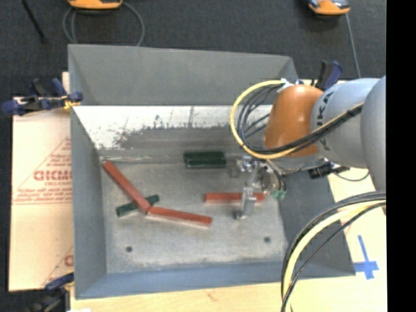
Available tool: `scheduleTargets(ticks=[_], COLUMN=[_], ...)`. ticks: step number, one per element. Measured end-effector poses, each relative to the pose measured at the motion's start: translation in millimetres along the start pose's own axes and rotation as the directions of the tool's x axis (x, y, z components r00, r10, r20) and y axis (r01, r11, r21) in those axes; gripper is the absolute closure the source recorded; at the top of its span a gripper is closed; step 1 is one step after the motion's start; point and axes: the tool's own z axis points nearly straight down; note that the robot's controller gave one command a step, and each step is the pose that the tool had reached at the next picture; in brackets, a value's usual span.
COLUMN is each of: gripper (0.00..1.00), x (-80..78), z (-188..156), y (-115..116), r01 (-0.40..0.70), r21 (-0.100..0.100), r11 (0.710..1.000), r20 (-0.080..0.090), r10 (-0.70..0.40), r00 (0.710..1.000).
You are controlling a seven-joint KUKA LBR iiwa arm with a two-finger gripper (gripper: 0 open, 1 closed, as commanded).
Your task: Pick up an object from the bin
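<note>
Jaws — parted or clenched cannot be told — of the metal gripper [245, 205] sit low over a slim, flat red bar [218, 198] lying right of centre on the scuffed grey floor of the bin [195, 247].

We see the arm [351, 129] cut off by the picture's right edge, its orange cover [292, 119] and cables [242, 119] hiding the back right corner of the bin [88, 200], while the gripper [246, 205] covers part of a red stick [221, 198] near the right wall, and a green speck [280, 194] beside it is too small to identify.
</note>
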Motion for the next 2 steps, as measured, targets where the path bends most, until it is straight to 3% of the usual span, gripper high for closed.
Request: scheduleTargets(ticks=[1,2], gripper=[1.0,1.0], x=[-1.6,-6.5], z=[-5,-155], y=[0,30], r01=[0.003,0.334], r21=[0.001,0.004], r11=[1.0,0.943], r20=[0.006,0.012], r10=[-0.003,-0.334], r00=[1.0,0.942])
